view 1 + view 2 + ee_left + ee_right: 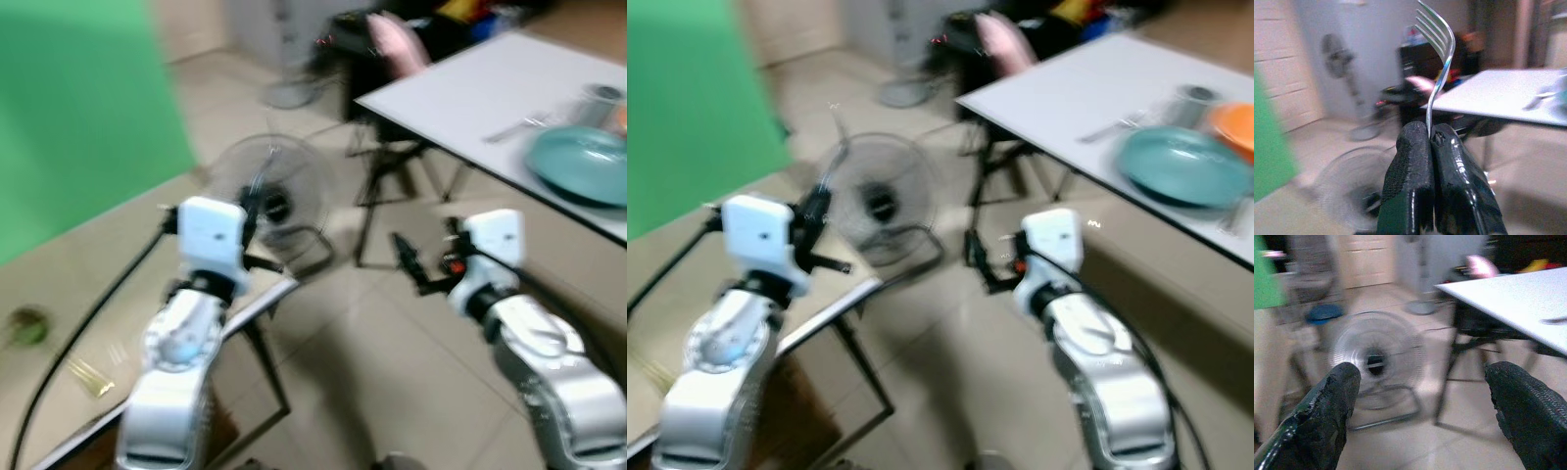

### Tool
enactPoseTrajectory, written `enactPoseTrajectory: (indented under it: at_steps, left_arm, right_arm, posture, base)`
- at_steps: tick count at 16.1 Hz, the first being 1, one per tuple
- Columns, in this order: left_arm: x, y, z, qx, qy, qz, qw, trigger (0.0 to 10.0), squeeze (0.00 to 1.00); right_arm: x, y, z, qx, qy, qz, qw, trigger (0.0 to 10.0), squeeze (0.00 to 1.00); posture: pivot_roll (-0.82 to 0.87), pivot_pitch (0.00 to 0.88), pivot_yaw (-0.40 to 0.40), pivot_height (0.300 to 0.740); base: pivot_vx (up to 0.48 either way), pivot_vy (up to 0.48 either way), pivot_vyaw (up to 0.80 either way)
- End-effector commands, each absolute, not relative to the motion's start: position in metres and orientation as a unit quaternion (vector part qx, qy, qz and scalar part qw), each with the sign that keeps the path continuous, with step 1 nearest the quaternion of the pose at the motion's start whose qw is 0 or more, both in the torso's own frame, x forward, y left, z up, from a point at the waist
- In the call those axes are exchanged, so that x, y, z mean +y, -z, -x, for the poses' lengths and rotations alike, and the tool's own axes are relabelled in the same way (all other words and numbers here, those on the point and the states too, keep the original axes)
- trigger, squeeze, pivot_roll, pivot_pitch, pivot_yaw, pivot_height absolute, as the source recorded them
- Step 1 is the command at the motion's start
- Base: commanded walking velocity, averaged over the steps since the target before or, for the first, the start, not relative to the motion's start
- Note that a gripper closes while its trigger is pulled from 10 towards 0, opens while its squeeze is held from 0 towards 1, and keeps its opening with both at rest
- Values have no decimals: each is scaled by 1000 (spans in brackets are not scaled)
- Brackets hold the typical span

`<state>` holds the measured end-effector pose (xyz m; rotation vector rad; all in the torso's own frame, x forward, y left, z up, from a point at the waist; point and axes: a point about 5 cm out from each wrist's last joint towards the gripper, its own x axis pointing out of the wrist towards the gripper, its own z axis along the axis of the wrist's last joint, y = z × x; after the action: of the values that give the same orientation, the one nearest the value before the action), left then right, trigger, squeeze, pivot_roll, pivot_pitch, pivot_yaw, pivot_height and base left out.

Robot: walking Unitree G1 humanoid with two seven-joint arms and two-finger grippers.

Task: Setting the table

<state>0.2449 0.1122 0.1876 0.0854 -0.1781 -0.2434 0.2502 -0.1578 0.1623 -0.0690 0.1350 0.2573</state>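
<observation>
Head views: my left pincer (813,211) carries a fork (1437,63) while the white bench (490,98), bearing a teal plate (580,164), lies ahead to my right, nearer my right pincer (407,257). Left wrist view: fingers clamped on the fork's handle, its long axis upright, tines up, bench beyond. Right wrist view: my right fingers (1327,411) stand wide apart, empty.
</observation>
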Motion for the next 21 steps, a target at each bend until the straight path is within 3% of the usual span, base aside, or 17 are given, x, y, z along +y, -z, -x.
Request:
enactPoseTrajectory:
  at_steps: [1,21]
  left_arm:
    - [121,-187,-243,-89,104,-43,990,10000,0]
    - [123,-178,-232,-78,117,-43,989,10000,0]
  right_arm:
    - [-154,-162,-249,71,-130,34,988,10000,0]
    - [-161,-160,-245,85,-95,36,991,10000,0]
  posture:
    - [-116,28,47,740]
    - [-128,32,51,740]
  base:
    - [0,0,-800]
    - [0,0,-799]
